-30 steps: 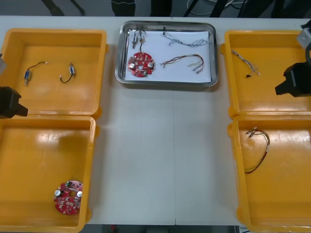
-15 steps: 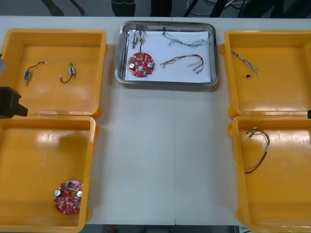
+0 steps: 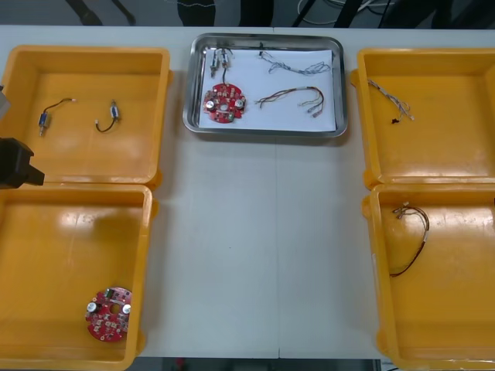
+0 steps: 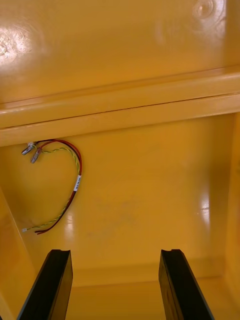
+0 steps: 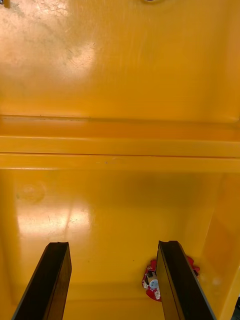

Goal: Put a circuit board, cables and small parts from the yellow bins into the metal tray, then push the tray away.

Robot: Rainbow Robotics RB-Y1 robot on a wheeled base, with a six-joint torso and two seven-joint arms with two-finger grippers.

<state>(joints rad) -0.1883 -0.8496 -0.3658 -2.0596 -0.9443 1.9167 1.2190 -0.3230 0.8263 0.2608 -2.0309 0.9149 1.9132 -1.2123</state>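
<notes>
The metal tray (image 3: 263,133), white inside, lies at the table's far middle. It holds a red circuit board (image 3: 223,102), small metal parts (image 3: 219,58), a blue and white cable (image 3: 298,66) and a red and yellow cable (image 3: 294,97). My left gripper (image 5: 112,245) is open over the near left bin, close to the wall shared with the far left bin; a second circuit board (image 5: 152,282) lies beside one finger. My right gripper (image 4: 115,252) is open above the near right bin, with another red and yellow cable (image 4: 75,185) ahead of its fingers. Neither gripper holds anything.
The left arm (image 3: 15,162) sits at the table's left edge. The far left bin (image 3: 85,56) holds two small metal parts (image 3: 45,117) with black cables. A thin cable (image 3: 390,99) lies in the far right bin. The near left bin holds the spare board (image 3: 108,313).
The right arm has drawn back to the right and left the front view. The left arm has stayed where it was. The tray and its contents have not moved.
</notes>
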